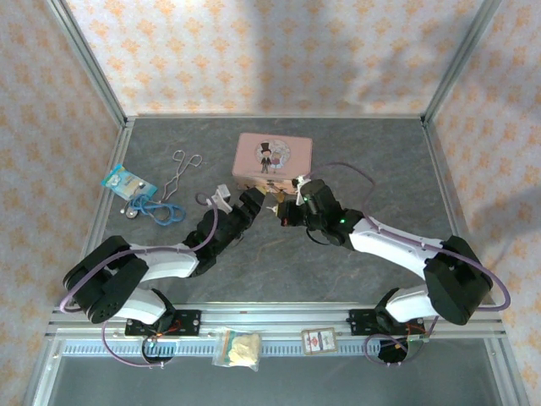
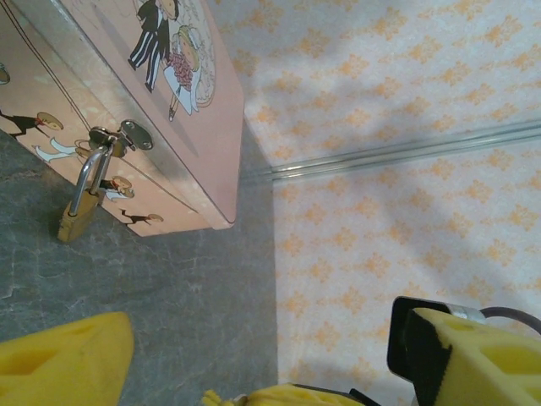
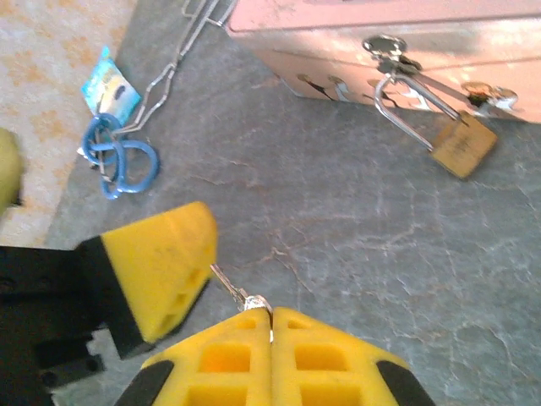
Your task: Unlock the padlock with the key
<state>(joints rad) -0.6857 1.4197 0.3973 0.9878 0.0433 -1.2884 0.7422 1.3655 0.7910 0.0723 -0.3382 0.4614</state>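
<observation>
Right gripper (image 3: 270, 313) is pinching the key (image 3: 237, 289), fingers fully closed, blade protruding for insertion; left gripper (image 2: 258, 328) is gaping, gripping nothing; padlock (image 3: 461, 145) is hanging from the tin (image 3: 321, 17) on the side facing the arms.

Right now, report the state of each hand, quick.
Left hand: open, gripping nothing.
Right hand: closed on the key.

The right pincer (image 3: 270, 315) hides only part of the key (image 3: 233, 288).
</observation>
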